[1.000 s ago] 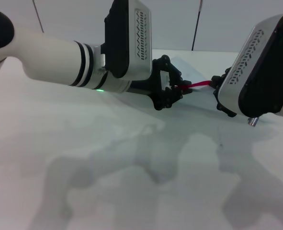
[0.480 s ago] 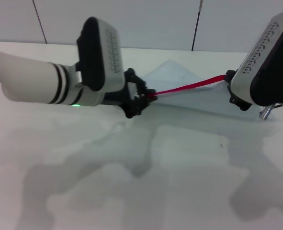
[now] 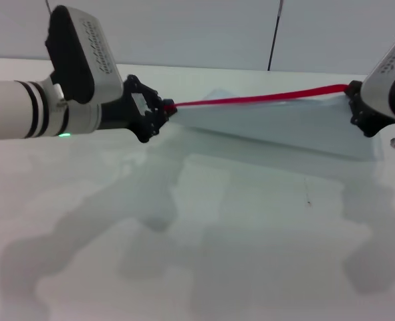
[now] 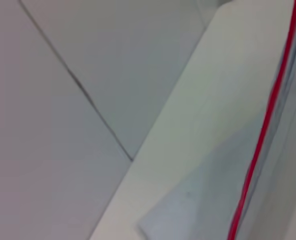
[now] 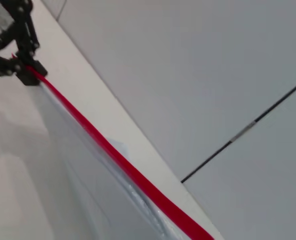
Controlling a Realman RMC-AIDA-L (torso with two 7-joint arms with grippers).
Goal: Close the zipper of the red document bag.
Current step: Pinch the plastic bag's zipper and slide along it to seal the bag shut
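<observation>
The bag [image 3: 284,127] is held up off the tabletop [image 3: 197,254], stretched across the upper middle of the head view, its translucent body hanging below the zipper [image 3: 257,100], which runs as a taut red line from centre-left to the right edge of the frame. The left pincer [image 3: 158,110] sits at centre-left, closed narrow on the zipper's left end; the right wrist view confirms it, with the black fingers clamped at the top left corner where the red strip ends. The right pincer [image 3: 359,110] is at the far right, gripping the other end of the bag's red edge; its fingers seem closed on it, though they are partly hidden by the gripper's own housing.

Judging by this, the closing stroke looks at or near its finish: the left pincer appears to have reached the end of the strip, and the line reads straight and whole. Whether the seal is complete cannot be told from these views. The next move likely calls for lowering the bag flat to the tabletop, then opening both pincers without tugging the strip apart.
</observation>
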